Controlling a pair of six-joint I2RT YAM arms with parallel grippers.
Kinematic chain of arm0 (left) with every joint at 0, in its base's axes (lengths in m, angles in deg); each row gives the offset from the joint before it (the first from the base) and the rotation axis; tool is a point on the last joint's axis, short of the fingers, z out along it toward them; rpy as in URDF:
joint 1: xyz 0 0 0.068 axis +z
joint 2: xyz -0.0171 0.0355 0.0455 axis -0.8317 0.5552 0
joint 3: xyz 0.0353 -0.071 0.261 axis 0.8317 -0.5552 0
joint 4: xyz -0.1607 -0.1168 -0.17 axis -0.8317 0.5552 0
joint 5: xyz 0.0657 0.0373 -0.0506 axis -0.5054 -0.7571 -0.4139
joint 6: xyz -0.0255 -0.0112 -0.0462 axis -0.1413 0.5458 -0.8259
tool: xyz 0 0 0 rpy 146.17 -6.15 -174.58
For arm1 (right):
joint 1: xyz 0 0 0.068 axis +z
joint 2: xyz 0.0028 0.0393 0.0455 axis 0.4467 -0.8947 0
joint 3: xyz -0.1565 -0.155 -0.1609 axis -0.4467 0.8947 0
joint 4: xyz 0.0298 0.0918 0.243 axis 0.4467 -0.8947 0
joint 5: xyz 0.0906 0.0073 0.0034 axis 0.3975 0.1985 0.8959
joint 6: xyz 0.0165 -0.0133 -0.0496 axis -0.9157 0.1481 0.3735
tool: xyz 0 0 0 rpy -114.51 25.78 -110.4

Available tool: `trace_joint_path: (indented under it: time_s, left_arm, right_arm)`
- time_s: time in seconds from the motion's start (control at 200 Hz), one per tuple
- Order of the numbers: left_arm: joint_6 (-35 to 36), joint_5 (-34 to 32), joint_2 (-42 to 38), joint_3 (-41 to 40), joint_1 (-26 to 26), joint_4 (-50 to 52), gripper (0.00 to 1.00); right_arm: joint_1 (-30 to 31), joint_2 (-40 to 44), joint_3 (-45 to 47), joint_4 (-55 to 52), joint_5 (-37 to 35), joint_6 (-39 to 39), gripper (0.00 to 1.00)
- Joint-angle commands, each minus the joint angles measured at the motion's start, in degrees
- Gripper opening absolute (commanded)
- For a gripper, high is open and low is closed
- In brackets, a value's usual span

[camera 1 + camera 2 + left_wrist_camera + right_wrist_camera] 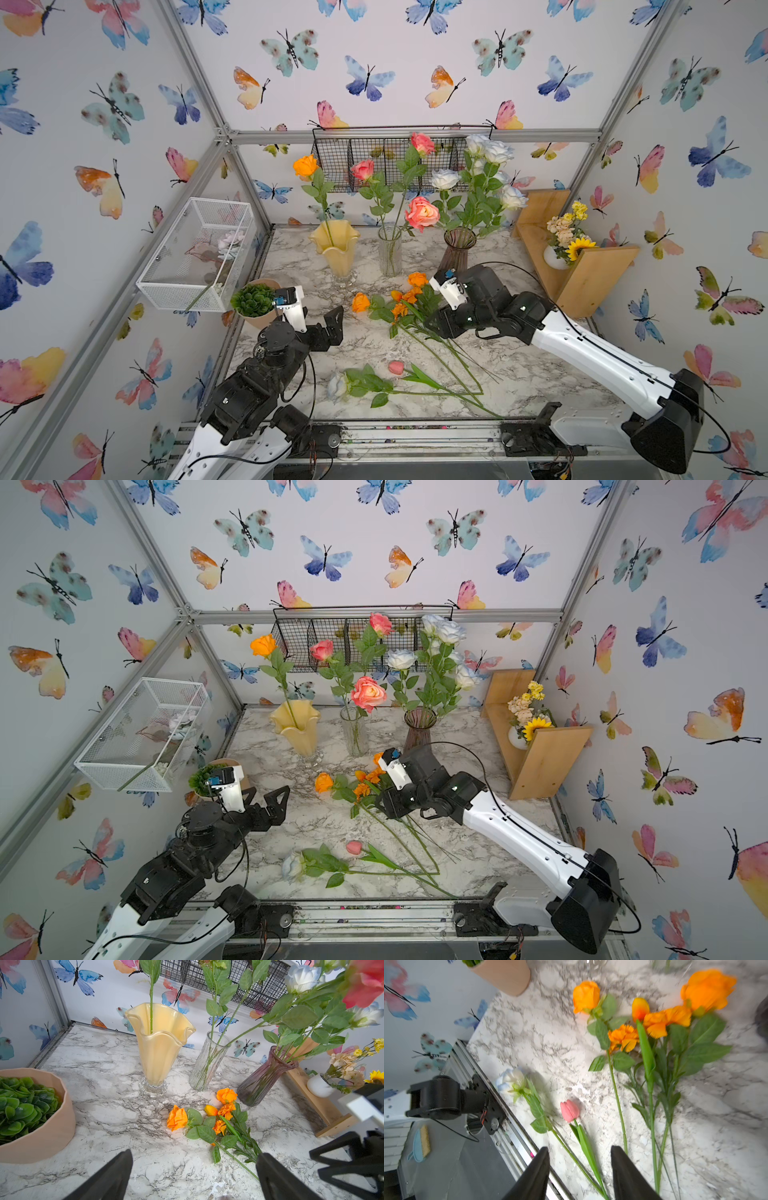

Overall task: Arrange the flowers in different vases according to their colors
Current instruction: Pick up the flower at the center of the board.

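Left gripper [195, 1155]: jaws wide apart, empty, beside the succulent pot [252, 301], likely parked clear of the work. Yellow vase [334, 249]: one orange rose [305, 165], upright. Clear vase [390, 253]: three pink roses [422, 213], stems leaning. Purple vase [455, 253]: several white roses [496, 151]. All three stand in a row at the back of the table [519, 361], one colour each, so sorting looks well along. Loose on the marble, stems trailing toward the front right where an arm can take them: white rose [337, 385], pink tulip [396, 367], orange flowers [409, 297] bunched before the clear and purple vases. Right gripper [579, 1150]: well above the orange stems, jaws part-way apart, clamping nothing.
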Motion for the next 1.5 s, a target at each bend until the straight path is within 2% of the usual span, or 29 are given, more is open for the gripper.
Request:
trace_joint_path:
  time_s: [0.0,0.185,0.385,0.821,1.011,1.161,1.286,1.492]
  left_arm:
    - [0.6,0.9,-0.2,-0.3,0.2,-1.2,0.99]
    - [0.6,0.9,-0.2,-0.4,0.2,-1.2,0.99]
    - [0.7,1.1,0.0,-0.3,0.2,-1.2,0.99]
    - [0.6,0.7,-0.6,-0.4,0.3,-1.2,0.99]
    - [0.6,0.7,-0.8,-0.4,0.8,-1.2,0.99]
    - [0.7,1.0,-0.8,-0.5,1.5,-1.2,0.99]
    - [0.8,1.5,-0.8,-0.5,2.2,-1.4,0.99]
    - [0.9,1.7,-0.7,-0.5,2.8,-1.6,0.99]
  right_arm:
    - [2.3,-1.9,3.7,0.8,-3.7,-1.7,0.51]
    - [6.6,-5.4,9.8,7.1,-6.5,-2.7,0.51]
    - [11.8,-13.0,8.8,8.6,-11.0,-0.8,0.50]
    - [12.6,-22.5,4.8,9.5,-15.3,2.8,0.51]
    - [13.3,-24.9,4.1,9.1,-16.3,4.0,0.45]
    - [14.4,-27.3,3.7,8.4,-17.4,5.3,0.37]
    - [14.5,-28.0,3.3,8.3,-19.3,6.6,0.25]
    - [14.4,-23.8,2.3,9.6,-24.6,12.6,0.02]
